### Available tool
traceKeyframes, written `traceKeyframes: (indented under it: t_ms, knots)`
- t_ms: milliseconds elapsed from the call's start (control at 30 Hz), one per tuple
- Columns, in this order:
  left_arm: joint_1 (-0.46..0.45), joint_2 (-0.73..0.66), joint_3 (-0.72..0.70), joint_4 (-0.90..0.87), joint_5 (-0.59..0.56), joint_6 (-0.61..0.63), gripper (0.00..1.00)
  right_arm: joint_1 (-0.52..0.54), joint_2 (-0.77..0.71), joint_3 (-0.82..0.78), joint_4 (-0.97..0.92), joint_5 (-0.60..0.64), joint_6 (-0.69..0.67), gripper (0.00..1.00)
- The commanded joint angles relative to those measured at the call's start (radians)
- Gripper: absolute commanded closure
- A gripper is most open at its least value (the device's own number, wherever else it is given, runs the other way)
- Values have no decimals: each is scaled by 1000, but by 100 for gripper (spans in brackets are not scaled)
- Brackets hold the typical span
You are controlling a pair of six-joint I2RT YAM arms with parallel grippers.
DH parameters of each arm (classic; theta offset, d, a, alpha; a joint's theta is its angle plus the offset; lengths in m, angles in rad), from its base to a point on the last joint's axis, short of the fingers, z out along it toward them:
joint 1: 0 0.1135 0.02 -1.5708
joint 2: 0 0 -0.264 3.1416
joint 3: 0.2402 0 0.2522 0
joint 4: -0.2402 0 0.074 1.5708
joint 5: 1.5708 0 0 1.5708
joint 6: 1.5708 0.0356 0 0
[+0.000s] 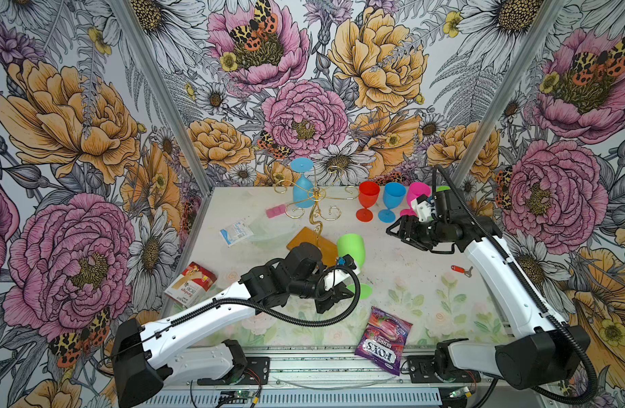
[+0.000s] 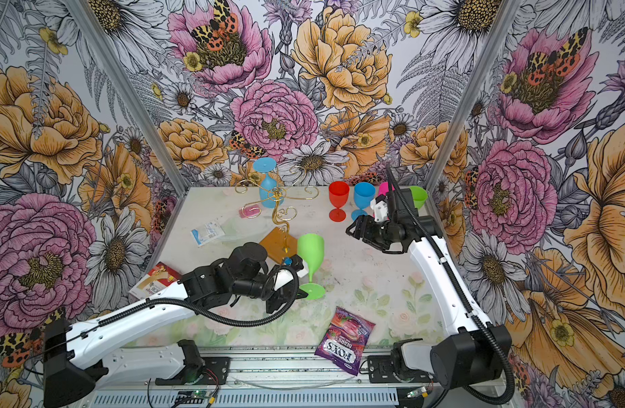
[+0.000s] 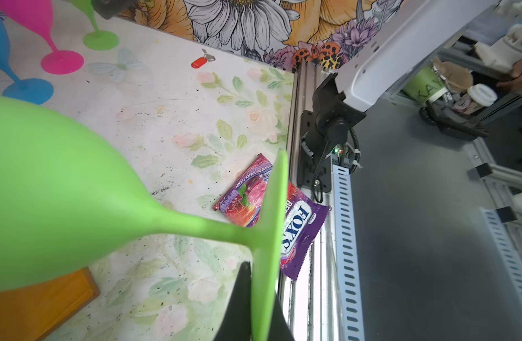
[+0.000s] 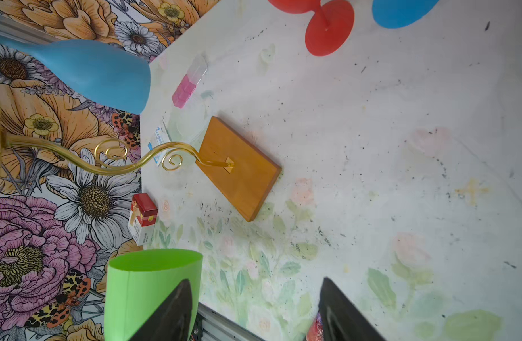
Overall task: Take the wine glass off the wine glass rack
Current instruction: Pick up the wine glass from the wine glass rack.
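Your left claw (image 1: 348,294) pinches the lime-green plastic wine glass (image 1: 351,247) by its foot at five o'clock of the gold wire rack (image 1: 304,239), right claw (image 1: 396,231) apart at three; that thin hold could swing its bowl into the rack.

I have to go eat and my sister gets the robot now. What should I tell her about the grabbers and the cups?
The left gripper is shut on the foot of the green wine glass, which is beside the rack's wooden base.
The right gripper is open and holds nothing.
On the wine glass rack, one light blue wine glass hangs upside down.
Done: the green one is off the rack. The red glass, blue glass and pink glass stand on the table.
Left: probably set the green one down, then fetch the light blue one.
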Motion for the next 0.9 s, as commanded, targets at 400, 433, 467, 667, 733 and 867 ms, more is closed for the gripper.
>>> traceKeyframes:
  t_ms: [400, 433, 467, 667, 733, 867]
  knots:
    - [-226, -44, -147, 58, -719, 534, 100, 110, 146, 160, -72, -159, 32, 40]
    - [-233, -49, -158, 77, -741, 553, 100, 113, 149, 170, -72, -160, 32, 41]
    - [-239, -52, -170, 92, -762, 574, 100, 114, 151, 176, -70, -170, 34, 43]
    - [-260, -33, -216, 146, -921, 694, 100, 167, 158, 179, -70, -221, 29, 49]
    - [-261, -32, -236, 170, -936, 728, 100, 181, 160, 183, -71, -233, 23, 51]
    - [-273, -22, -278, 234, -993, 805, 100, 194, 164, 193, -71, -247, 15, 52]
